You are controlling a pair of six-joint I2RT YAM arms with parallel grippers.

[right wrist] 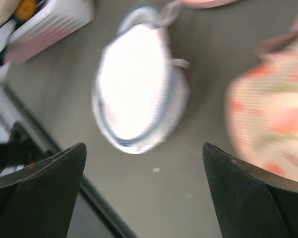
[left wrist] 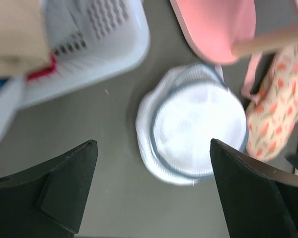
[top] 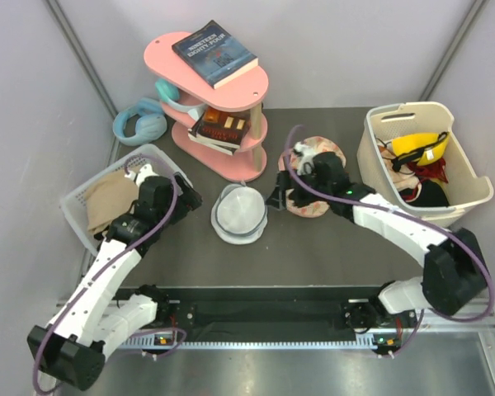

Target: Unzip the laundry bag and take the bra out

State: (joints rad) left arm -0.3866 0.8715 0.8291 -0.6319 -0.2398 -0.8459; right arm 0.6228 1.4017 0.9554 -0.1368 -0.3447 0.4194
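Observation:
The round white mesh laundry bag [top: 239, 213] lies flat on the dark table between my two arms, and no yellow shows through it. It also shows in the left wrist view [left wrist: 193, 131] and, blurred, in the right wrist view [right wrist: 134, 84]. My left gripper [top: 190, 198] [left wrist: 153, 148] is open and empty, just left of the bag. My right gripper [top: 278, 196] [right wrist: 144, 148] is open and empty, just right of it. The yellow bra [top: 419, 144] with black straps lies in the beige basket [top: 470, 177] at the right.
A peach floral fabric piece [top: 313, 148] lies under my right wrist. A pink shelf [top: 231, 157] with books stands behind the bag. Blue headphones [top: 139, 122] lie at the back left. A white basket [top: 78, 198] with tan cloth sits at the left.

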